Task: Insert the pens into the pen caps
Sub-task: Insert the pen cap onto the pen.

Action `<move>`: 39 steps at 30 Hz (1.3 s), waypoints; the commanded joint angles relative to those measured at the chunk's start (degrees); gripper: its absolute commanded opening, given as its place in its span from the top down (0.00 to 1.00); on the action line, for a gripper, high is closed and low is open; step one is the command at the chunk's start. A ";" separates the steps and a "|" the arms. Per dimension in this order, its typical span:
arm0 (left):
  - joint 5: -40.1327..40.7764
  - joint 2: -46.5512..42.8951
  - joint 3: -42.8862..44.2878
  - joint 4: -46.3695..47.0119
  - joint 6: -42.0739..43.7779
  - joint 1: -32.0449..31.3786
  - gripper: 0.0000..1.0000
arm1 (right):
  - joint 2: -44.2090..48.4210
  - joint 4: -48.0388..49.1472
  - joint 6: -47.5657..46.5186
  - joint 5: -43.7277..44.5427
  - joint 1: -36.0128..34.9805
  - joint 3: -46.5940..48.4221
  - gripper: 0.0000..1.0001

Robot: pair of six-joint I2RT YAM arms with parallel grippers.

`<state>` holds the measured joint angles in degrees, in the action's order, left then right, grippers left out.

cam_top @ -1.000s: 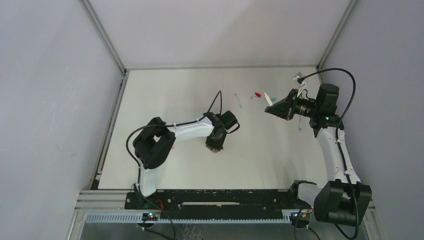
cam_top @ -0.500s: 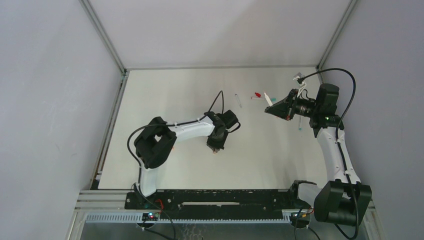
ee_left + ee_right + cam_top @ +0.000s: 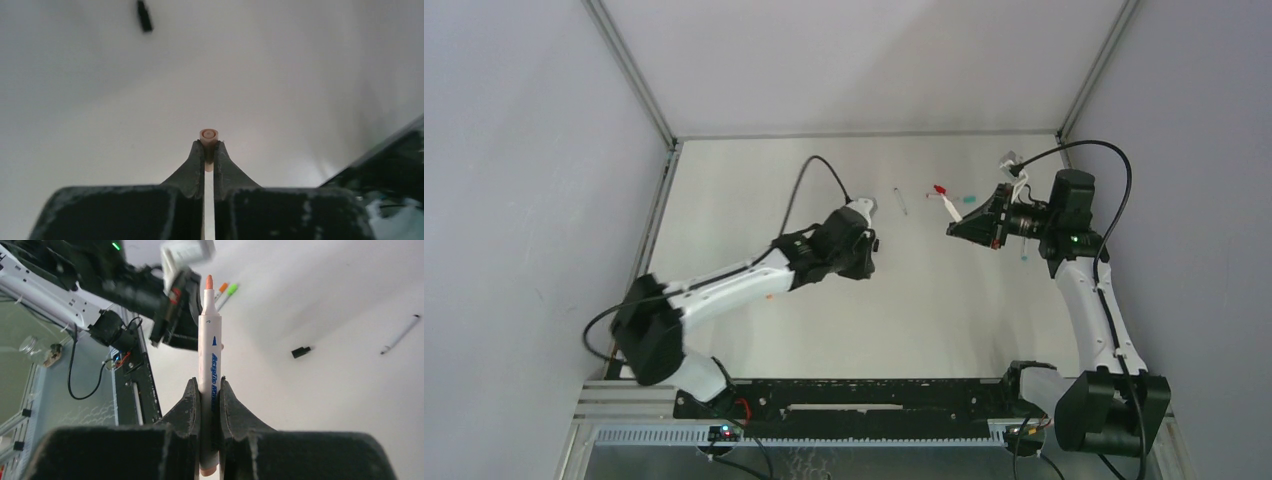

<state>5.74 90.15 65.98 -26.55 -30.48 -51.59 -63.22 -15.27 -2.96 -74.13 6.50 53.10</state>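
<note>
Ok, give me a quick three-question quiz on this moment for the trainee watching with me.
1. True or false: the right gripper is shut on a pen with a bare orange tip.
2. What does the left gripper hold? A: an orange cap. B: a green pen. C: nothing.
3. Fill in: in the right wrist view, the loose cap lying past the held pen is coloured ____.

Key: 1 true; 2 A; 3 black.

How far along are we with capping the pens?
Done: no capped pen I can confirm. In hand: left gripper holds an orange cap, right gripper an orange-tipped pen, not yet joined. Left: black cap and a loose pen on the table.
</note>
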 commanded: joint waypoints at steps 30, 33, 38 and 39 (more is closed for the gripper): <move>6.89 -18.61 -27.34 75.03 -39.22 -0.11 1.00 | 1.23 -0.59 -3.18 5.57 -17.89 -0.72 1.00; 7.01 -17.66 -27.27 75.98 -40.70 -0.18 1.00 | 1.04 -0.34 -2.63 6.76 -18.55 -0.72 1.00; 6.52 -16.22 -26.54 76.72 -41.50 -0.53 1.00 | 0.67 0.03 -2.03 9.34 -19.62 -0.72 1.00; 6.42 -16.09 -26.37 76.74 -41.47 -0.64 1.00 | 0.72 0.37 -1.69 9.59 -19.74 -0.84 1.00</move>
<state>11.86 73.32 38.98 47.11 -70.54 -51.70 -62.94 -16.58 -5.13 -66.67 -12.40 52.51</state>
